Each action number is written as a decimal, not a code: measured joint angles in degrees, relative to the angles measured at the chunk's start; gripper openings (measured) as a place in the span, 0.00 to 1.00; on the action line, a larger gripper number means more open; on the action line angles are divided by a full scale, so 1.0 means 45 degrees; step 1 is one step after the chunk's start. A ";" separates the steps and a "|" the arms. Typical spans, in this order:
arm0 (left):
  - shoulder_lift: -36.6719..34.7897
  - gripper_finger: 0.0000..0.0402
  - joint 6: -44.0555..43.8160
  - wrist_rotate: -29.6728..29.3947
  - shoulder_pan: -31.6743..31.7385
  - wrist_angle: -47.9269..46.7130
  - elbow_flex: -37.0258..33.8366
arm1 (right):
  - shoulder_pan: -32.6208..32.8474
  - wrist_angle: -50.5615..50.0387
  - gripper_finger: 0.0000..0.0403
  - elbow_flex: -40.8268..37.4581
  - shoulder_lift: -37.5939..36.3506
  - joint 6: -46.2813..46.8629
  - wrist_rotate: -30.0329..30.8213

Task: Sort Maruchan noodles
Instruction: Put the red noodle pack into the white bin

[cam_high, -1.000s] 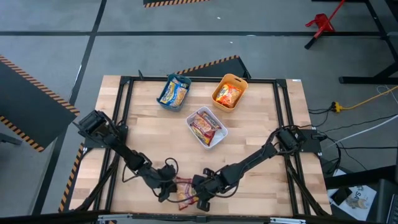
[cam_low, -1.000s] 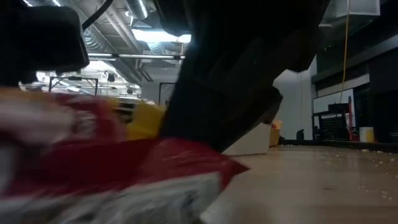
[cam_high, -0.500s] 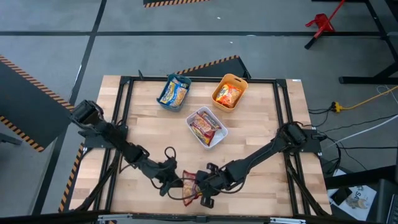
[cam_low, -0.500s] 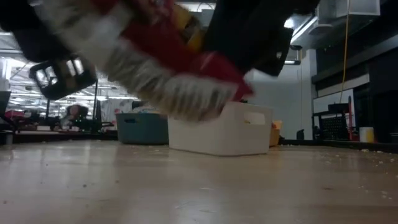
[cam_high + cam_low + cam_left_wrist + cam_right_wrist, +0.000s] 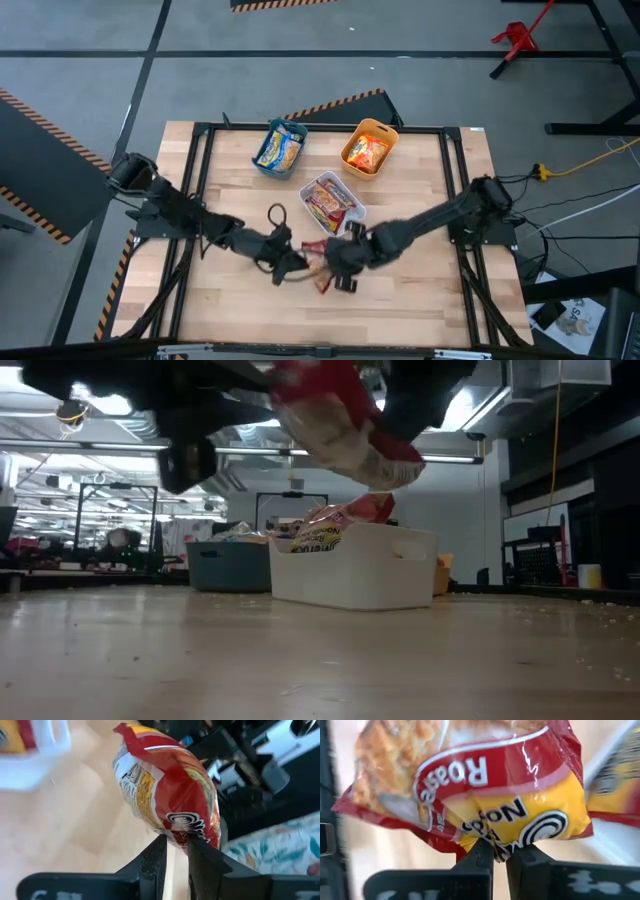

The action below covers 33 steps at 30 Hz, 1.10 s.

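Both of my grippers are shut on the same dark red Maruchan noodle packet, above the table's middle and just near of the white bin. My left gripper carries the packet that fills the left wrist view. My right gripper carries the same one, seen in the right wrist view. In the high view the one packet sits between the grippers. The low view shows red packet high above the tabletop. More red packets lie in the white bin. My left gripper pinches one end of the red packet between its two fingers, coming nearly level from the table's left. The packet stands out past the fingertips, clear of the table. My right gripper pinches the yellow-printed edge of the same packet between its two fingers, slanting down from the table's right. The packet is lifted clear of the table.
A teal bin with blue packets stands at the far left of centre. An orange bin with orange packets stands to its right. Bare wood lies along the near half of the table.
Both grippers have risen from near the table's near edge and gone toward the far edge and the white bin. The red packet, low at the table a second ago, is now lifted clear and hangs high above it.
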 joint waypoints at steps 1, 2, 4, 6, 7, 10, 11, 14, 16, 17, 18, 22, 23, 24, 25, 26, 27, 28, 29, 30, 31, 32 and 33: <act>-0.0078 0.18 0.0005 0.0000 0.0251 0.0014 0.0000 | -0.0264 -0.0258 0.01 0.0003 -0.0127 -0.0337 -0.0009; -0.0158 0.18 0.0020 0.0019 0.0514 -0.0071 0.0000 | -0.0546 -0.0512 0.01 0.0003 -0.0236 -0.0716 -0.0013; -0.0282 0.18 0.0329 0.0118 0.1083 -0.0206 0.0000 | -0.1173 -0.0936 0.01 -0.0001 -0.0452 -0.1479 -0.0023; -0.0474 0.18 0.0762 0.0319 0.1658 -0.0619 0.0000 | -0.1866 -0.1163 0.01 -0.0001 -0.0633 -0.2204 -0.0013; -0.0578 0.18 0.0911 0.0386 0.1942 -0.0835 0.0000 | -0.2230 -0.1225 0.01 -0.0001 -0.0705 -0.2506 -0.0017; -0.0718 0.18 0.1213 0.0605 0.2852 -0.1537 0.0010 | -0.3308 -0.1388 0.01 -0.0001 -0.0810 -0.3321 0.0011; -0.0784 0.18 0.1350 0.0633 0.3135 -0.1709 0.0010 | -0.3640 -0.1392 0.01 -0.0001 -0.0810 -0.3541 -0.0006; -0.0818 0.18 0.1654 0.1025 0.4051 -0.1855 0.0010 | -0.4545 -0.1540 0.01 0.0013 -0.0820 -0.3888 -0.0360; -0.0818 0.18 0.1656 0.1485 0.4659 -0.2210 0.0011 | -0.4991 -0.1713 0.01 0.0013 -0.0815 -0.3890 -0.0494; -0.0818 0.18 0.1650 0.1873 0.4934 -0.2489 0.0022 | -0.5178 -0.1758 0.01 0.0013 -0.0819 -0.3864 -0.0494; -0.0818 0.18 0.1627 0.2328 0.5179 -0.2885 0.0044 | -0.5325 -0.1646 0.01 0.0021 -0.0818 -0.3821 -0.0414; -0.0818 0.18 0.1574 0.3992 0.5850 -0.4477 0.0039 | -0.5812 -0.1639 0.01 0.0028 -0.0820 -0.4171 -0.0429; -0.0818 0.18 0.1577 0.4321 0.5959 -0.4739 0.0039 | -0.5884 -0.1736 0.02 0.0028 -0.0819 -0.4320 -0.0427; -0.0818 0.18 0.1612 0.4580 0.6027 -0.4962 0.0039 | -0.5915 -0.1853 0.02 0.0028 -0.0820 -0.4478 -0.0491; -0.0818 0.18 0.1669 0.4762 0.6039 -0.5143 0.0036 | -0.5915 -0.1908 0.02 0.0028 -0.0806 -0.4626 -0.0568; -0.0818 0.18 0.1732 0.4893 0.6032 -0.5250 0.0031 | -0.5884 -0.1906 0.02 0.0026 -0.0779 -0.4865 -0.0594; -0.0818 0.18 0.1824 0.4999 0.5989 -0.5302 0.0028 | -0.5865 -0.1920 0.02 0.0028 -0.0757 -0.5074 -0.0592; -0.0818 0.18 0.1939 0.5078 0.5934 -0.5315 0.0024 | -0.5850 -0.2013 0.02 0.0023 -0.0752 -0.5319 -0.0599; -0.0818 0.18 0.2016 0.5185 0.5876 -0.5343 0.0024 | -0.5762 -0.2143 0.02 0.0023 -0.0752 -0.5572 -0.0633; -0.0818 0.18 0.2081 0.5314 0.5823 -0.5410 0.0024 | -0.5692 -0.2270 0.02 0.0023 -0.0752 -0.5827 -0.0664; -0.0818 0.18 0.2167 0.5461 0.5781 -0.5502 0.0024 | -0.5670 -0.2392 0.02 0.0023 -0.0752 -0.6176 -0.0660; -0.0818 0.18 0.2278 0.5624 0.5740 -0.5576 0.0019 | -0.5628 -0.2520 0.03 0.0023 -0.0752 -0.6538 -0.0616; -0.0814 0.18 0.2319 0.5788 0.5714 -0.5632 0.0019 | -0.5550 -0.2610 0.03 0.0023 -0.0752 -0.6822 -0.0585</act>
